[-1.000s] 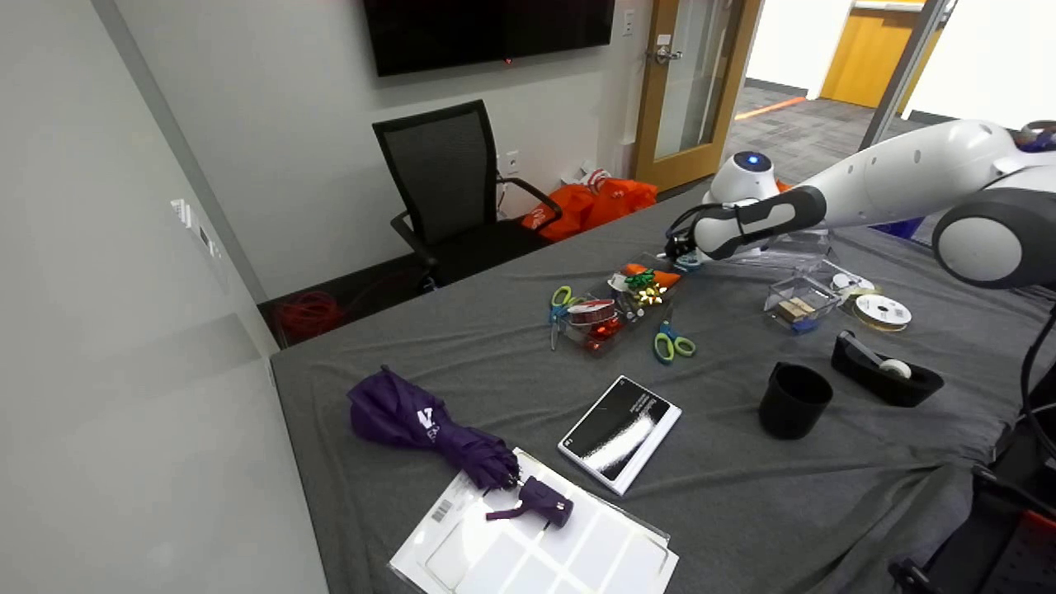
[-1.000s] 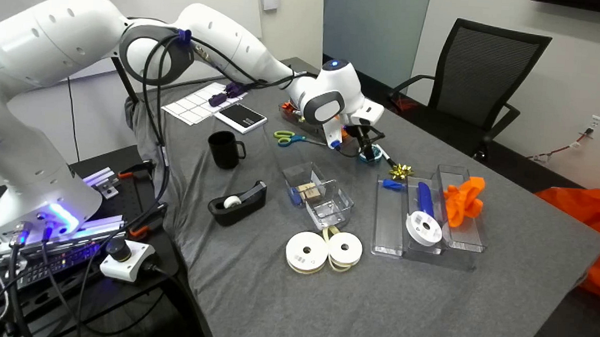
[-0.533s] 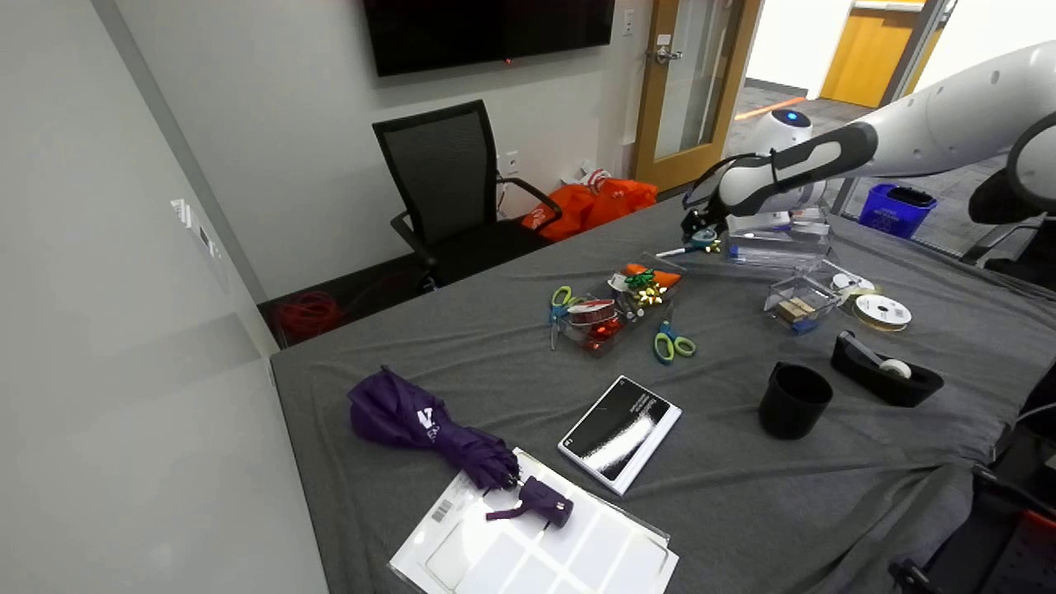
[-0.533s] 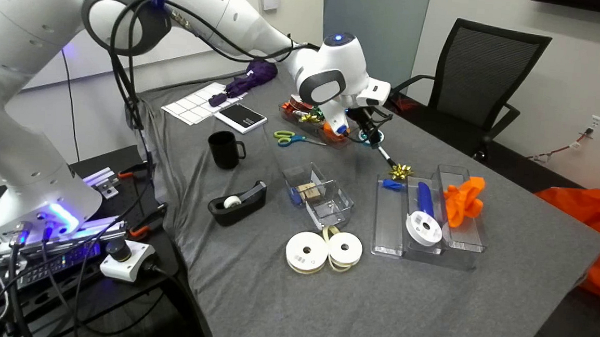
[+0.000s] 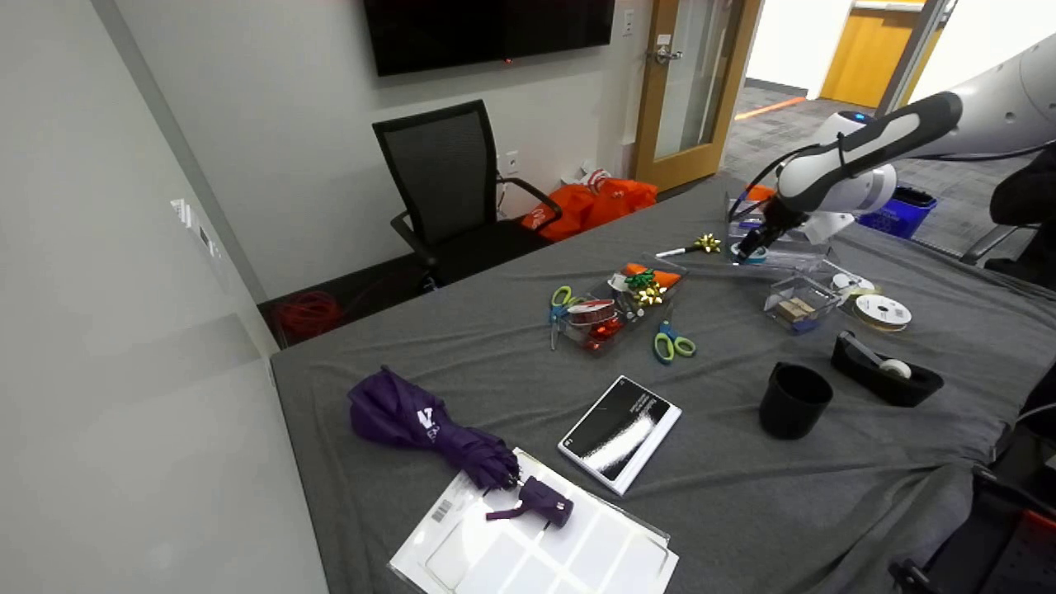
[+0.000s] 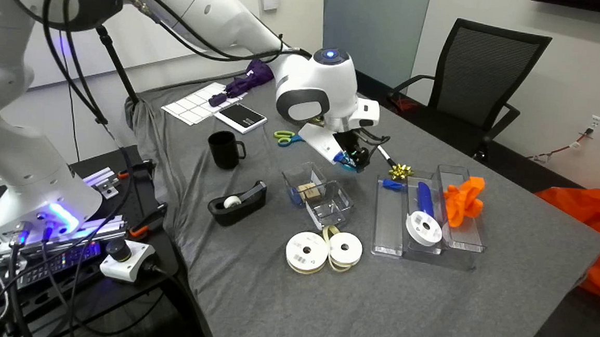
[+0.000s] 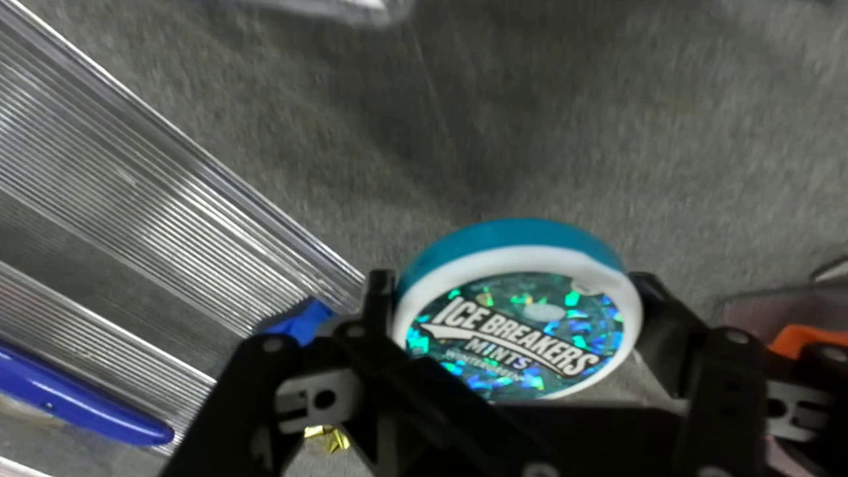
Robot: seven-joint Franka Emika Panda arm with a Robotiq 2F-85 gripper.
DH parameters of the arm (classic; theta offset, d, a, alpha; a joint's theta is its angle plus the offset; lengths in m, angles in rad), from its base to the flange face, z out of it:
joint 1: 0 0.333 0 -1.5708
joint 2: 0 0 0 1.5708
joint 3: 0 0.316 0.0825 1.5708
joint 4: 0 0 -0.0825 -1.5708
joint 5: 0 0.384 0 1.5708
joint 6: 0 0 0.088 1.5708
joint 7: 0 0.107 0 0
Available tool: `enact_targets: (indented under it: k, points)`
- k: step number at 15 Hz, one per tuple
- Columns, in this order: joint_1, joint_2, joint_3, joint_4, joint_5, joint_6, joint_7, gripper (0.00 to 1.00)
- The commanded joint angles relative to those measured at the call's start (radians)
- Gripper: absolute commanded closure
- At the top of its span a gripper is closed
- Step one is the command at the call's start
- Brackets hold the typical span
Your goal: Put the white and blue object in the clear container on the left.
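The white and blue object is a round mints tin [image 7: 523, 331] with a teal-blue side and white rim. My gripper [image 7: 514, 283] is shut on it, one finger on each side, and holds it above the table. The tin shows partly in both exterior views [image 5: 751, 256] [image 6: 348, 166], mostly behind the gripper. Two small clear tubs stand side by side in an exterior view, close to the gripper. The nearer clear container [image 6: 336, 215] seems to hold only clear bits. The tub behind it [image 6: 292, 174] holds a wooden block and a blue item. A tub also shows in an exterior view [image 5: 817, 307].
Long clear trays [image 6: 388, 231] hold blue items, a white spool and an orange bow. A gold bow and marker [image 6: 400, 171] lie behind them. White ribbon spools [image 6: 307, 251], a black tape dispenser [image 6: 245, 207] and a black mug [image 6: 223, 151] stand around the tubs.
My gripper, with the tin in it throughout, has risen and moved from beside the box of bows toward the small tubs and long trays. The marker and gold bow are now uncovered.
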Motion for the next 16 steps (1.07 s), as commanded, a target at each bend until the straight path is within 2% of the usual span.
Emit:
enact_targets:
  k: [1,5,8,11,16]
  points:
    - [-0.129,-0.132,0.083,-0.239,0.035,0.067,-0.212,0.39]
    - [-0.271,-0.241,0.188,-0.430,0.134,0.101,-0.397,0.39]
    - [-0.338,-0.293,0.250,-0.507,0.251,0.094,-0.494,0.39]
    - [-0.358,-0.327,0.285,-0.554,0.375,0.098,-0.551,0.39]
    - [-0.328,-0.356,0.298,-0.576,0.547,0.101,-0.580,0.39]
